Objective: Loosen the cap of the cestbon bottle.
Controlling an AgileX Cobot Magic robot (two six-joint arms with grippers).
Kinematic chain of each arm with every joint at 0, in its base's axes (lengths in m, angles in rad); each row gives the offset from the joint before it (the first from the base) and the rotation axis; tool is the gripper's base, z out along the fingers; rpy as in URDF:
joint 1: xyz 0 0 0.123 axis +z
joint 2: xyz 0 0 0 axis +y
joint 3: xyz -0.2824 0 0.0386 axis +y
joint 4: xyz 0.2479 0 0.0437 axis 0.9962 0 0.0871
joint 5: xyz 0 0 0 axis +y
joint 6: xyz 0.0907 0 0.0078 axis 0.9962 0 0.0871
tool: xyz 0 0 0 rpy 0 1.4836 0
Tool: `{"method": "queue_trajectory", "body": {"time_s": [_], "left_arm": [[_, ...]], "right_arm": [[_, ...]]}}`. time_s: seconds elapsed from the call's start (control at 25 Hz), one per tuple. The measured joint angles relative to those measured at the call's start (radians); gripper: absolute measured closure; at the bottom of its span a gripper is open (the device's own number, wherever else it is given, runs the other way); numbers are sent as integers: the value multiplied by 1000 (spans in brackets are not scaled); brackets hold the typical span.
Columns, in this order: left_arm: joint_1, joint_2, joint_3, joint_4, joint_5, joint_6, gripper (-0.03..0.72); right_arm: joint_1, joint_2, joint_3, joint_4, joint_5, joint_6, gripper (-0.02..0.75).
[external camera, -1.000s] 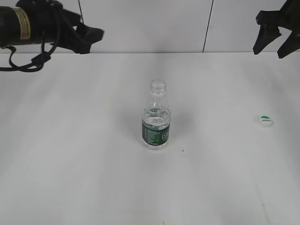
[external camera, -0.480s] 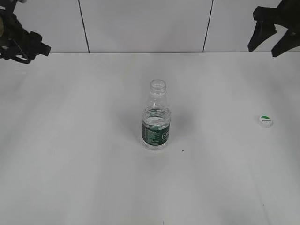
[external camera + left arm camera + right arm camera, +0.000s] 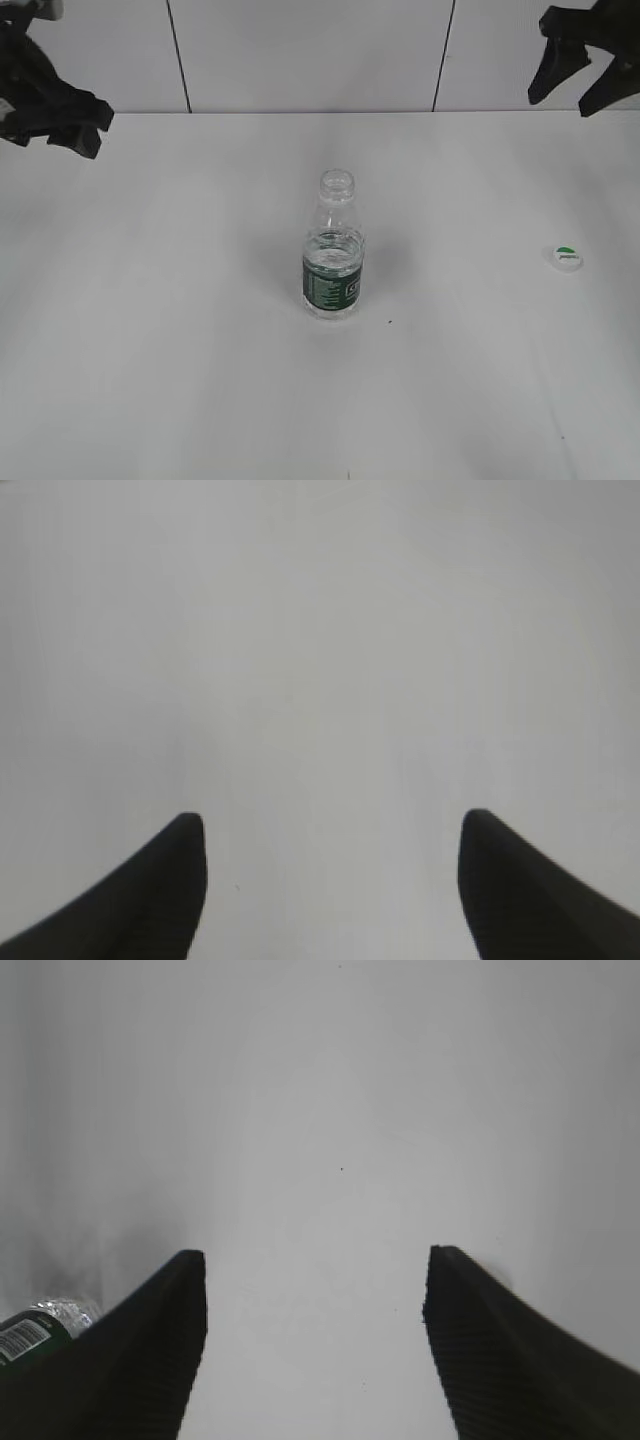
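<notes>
Exterior view: the bottle (image 3: 334,250) stands upright near the middle of the white table (image 3: 180,350), with its neck open. The cap (image 3: 565,258) is not on it; it lies alone on the table at approx. 3 o'clock from the bottle, well apart, green patch up. So the cap is already more than loosened, in my judgement.

The left gripper (image 3: 60,125) hangs high at 10 o'clock from the bottle, and the right gripper (image 3: 578,85) high at 2 o'clock. Both are far from the bottle and from the cap. In the wrist views the jaws of each stand apart w/ only bare table between them, so both pincers are released and grasp nothing. The right wrist view shows a small part of the bottle at its lower left edge, by the left finger but not between the jaws.

How it will handle, as I judge it:
- Bottle: clear thin plastic, with some water inside as far as I can see. Light, so it can tip or slide easily. The wall is soft and will dent if squeezed hard; smooth also, so a bit slippery. Best hold is around the body at the green label (image 3: 330,288), low, where it is widest.
- Cap: very small, stiff, very light. Take it by the side rim, from above, w/ a narrow grip. It can skid away if pushed from one side only.
</notes>
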Motion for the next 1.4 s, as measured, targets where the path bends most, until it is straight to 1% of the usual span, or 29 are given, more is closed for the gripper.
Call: {"method": "queue_trajectory", "body": {"time_s": [0.08,0.16,0.28,0.44,0.56,0.68,0.84,0.96,1.12,1.4], "left_arm": [[0,0,-55,-94,109,61,211],[0,0,-111,-150,201,85,211],[6,1,-197,-189,340,95,211],[44,3,-236,-205,442,78,211],[90,3,-237,-207,494,47,211],[133,3,-237,-207,514,40,211],[148,0,-236,-204,520,39,211],[148,-36,-202,-187,518,39,211],[148,-145,-103,-136,520,39,211],[148,-434,70,-123,522,39,211]], "right_arm": [[0,-25,0,-21,0,6,220],[0,-52,0,-67,0,13,220],[0,-100,0,-121,0,19,220],[0,-185,31,-133,0,34,220],[0,-271,131,-134,0,39,220],[0,-367,272,-139,0,40,220],[0,-495,410,-150,1,40,220],[0,-591,517,-152,1,40,220],[0,-730,633,-153,1,21,220],[0,-991,768,-161,3,-7,220]]}}
